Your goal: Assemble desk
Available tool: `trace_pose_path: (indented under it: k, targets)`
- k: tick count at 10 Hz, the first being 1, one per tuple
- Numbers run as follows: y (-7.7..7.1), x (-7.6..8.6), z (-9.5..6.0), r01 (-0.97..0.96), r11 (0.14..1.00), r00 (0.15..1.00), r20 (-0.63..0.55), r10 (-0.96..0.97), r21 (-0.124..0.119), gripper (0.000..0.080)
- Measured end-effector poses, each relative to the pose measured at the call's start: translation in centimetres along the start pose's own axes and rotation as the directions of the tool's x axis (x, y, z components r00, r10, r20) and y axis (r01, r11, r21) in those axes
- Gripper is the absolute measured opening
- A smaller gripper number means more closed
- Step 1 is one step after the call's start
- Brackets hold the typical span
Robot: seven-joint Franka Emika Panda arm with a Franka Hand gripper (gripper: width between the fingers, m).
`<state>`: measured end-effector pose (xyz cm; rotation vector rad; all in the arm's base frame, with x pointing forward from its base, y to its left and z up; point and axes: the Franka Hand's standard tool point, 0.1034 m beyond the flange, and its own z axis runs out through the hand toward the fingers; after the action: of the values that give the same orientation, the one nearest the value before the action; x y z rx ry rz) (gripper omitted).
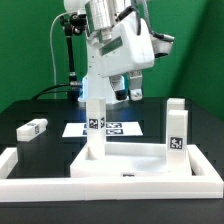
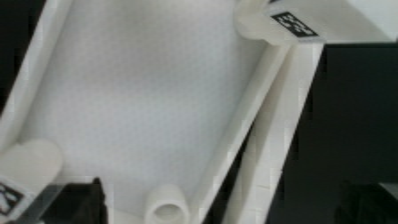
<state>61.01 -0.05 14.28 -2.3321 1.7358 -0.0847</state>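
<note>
The desk's top panel [image 1: 135,165] is lying upturned at the front of the dark table, hemmed by the long border bars [image 1: 20,168]. Three legs are already standing in it: one [image 1: 96,128] at the corner nearer the marker board [image 1: 105,128], two [image 1: 176,128] towards the exterior view's right. A fourth leg [image 1: 33,128] is lying loose, well off to the panel's left. The gripper [image 1: 128,92] is hanging above the panel; its jaws stand open. Next, I reckon, it needs to fetch that loose leg.
</note>
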Motion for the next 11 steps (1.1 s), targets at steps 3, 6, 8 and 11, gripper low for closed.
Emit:
trace_pose_path:
  k: [3, 6, 8, 11]
  targets:
    - [0.5, 1.4, -0.7, 0.284, 0.959, 0.959, 0.003, -0.284, 0.013, 0.0649]
    - [4.9, 6.7, -1.9, 0.574, 0.819, 0.819, -0.017, -0.574, 0.002, 0.0649]
    - [5.5, 7.3, -1.8, 0.651, 0.759, 0.759, -0.023, -0.651, -0.012, 0.0649]
    - [5.8, 7.3, -1.7, 0.647, 0.762, 0.762, 0.01, -0.647, -0.009, 0.0649]
